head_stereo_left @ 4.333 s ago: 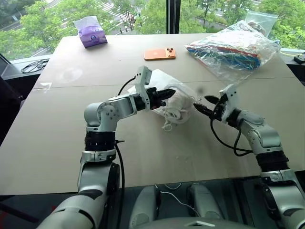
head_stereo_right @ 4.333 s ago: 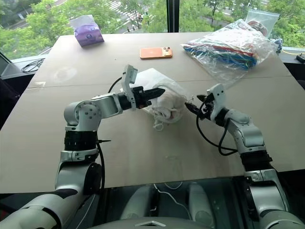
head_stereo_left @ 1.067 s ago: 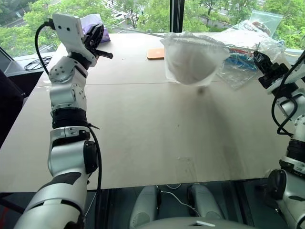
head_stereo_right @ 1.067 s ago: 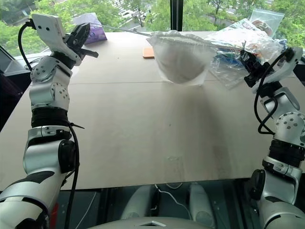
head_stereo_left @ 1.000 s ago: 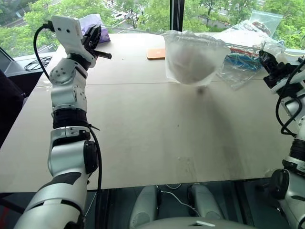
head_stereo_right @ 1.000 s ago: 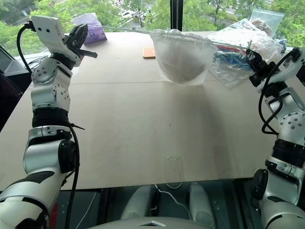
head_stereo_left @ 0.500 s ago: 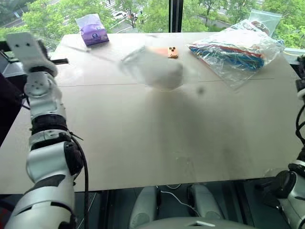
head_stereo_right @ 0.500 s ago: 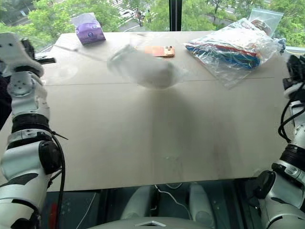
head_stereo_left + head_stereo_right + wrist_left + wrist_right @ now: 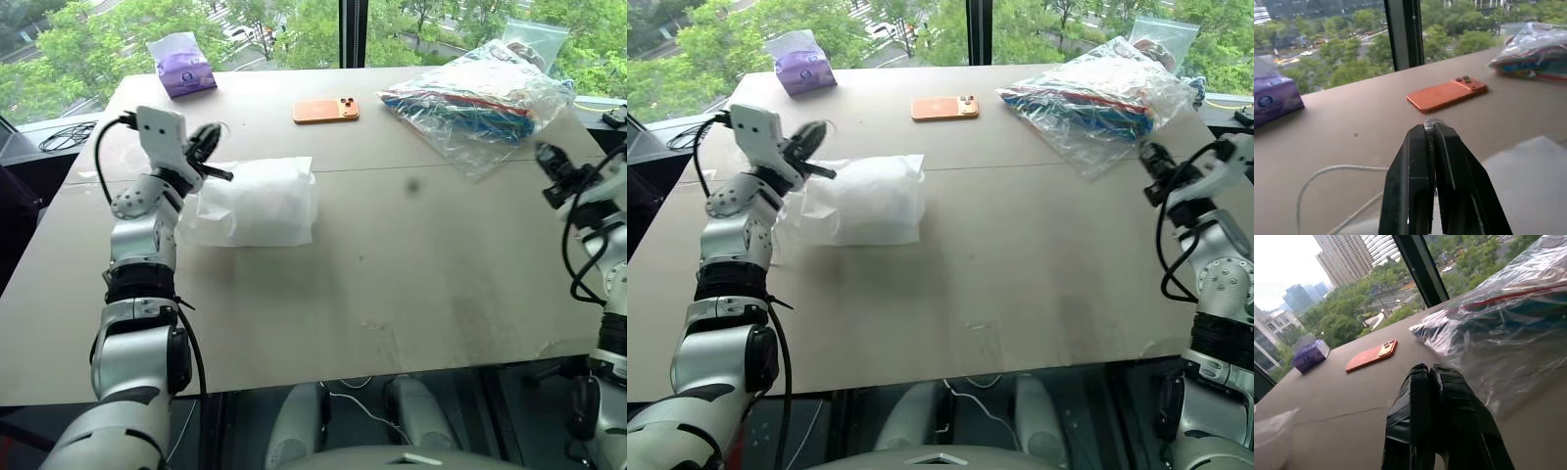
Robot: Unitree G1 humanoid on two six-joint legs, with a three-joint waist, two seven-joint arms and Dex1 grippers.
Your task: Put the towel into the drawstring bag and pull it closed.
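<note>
**Two closed grippers, bag lying on the table**

Two arms are in my view, one at each side of a wide tan table [image 9: 392, 274]. The drawstring bag [image 9: 257, 202] lies flat on the left half of the table, a pale translucent pouch with a soft white mass inside that I take to be the towel, though I cannot make out its ribbing. My left gripper [image 9: 221, 172] sits just beside the bag's left end, its two black fingers pressed together; a white cord [image 9: 1337, 169] curves beside them, and I cannot tell whether it is pinched. My right gripper [image 9: 1149, 160] hangs at the right edge, fingers shut on nothing. Far across the table lie an orange phone [image 9: 326, 110], a purple tissue pack [image 9: 182, 66] and a clear plastic bag [image 9: 480, 98] of colourful items.
</note>
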